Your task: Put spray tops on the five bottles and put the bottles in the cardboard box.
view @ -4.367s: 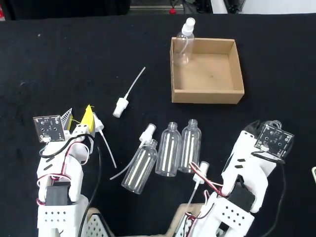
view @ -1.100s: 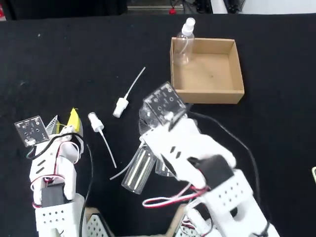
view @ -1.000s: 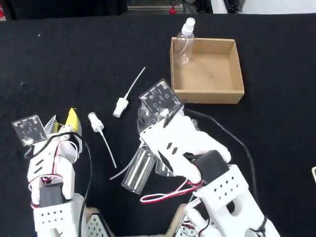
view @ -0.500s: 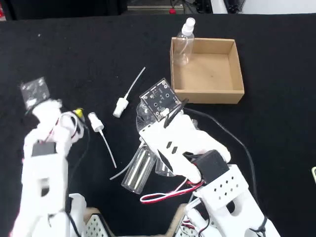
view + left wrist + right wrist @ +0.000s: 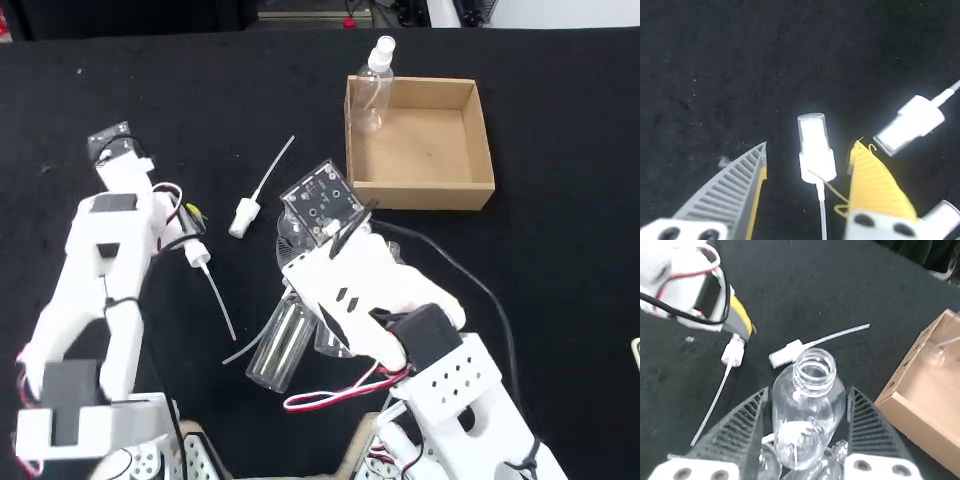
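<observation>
The left gripper (image 5: 810, 146), jaws spread astride the spray top (image 5: 815, 147) on the table (image 5: 715, 60), could knock it askew on closing, while the uncapped bottle (image 5: 810, 395) pinched in the right gripper (image 5: 807, 391) might slip.

The worktop (image 5: 560, 300) wears a black cloth (image 5: 200, 90), matte and flecked with pale lint (image 5: 724, 161) in the left wrist view; beyond its far edge show a small red item (image 5: 348, 20) and a white surface (image 5: 560, 12) towards the corner; a pale sliver (image 5: 635, 352), too cropped to identify, sits at the right edge.
</observation>
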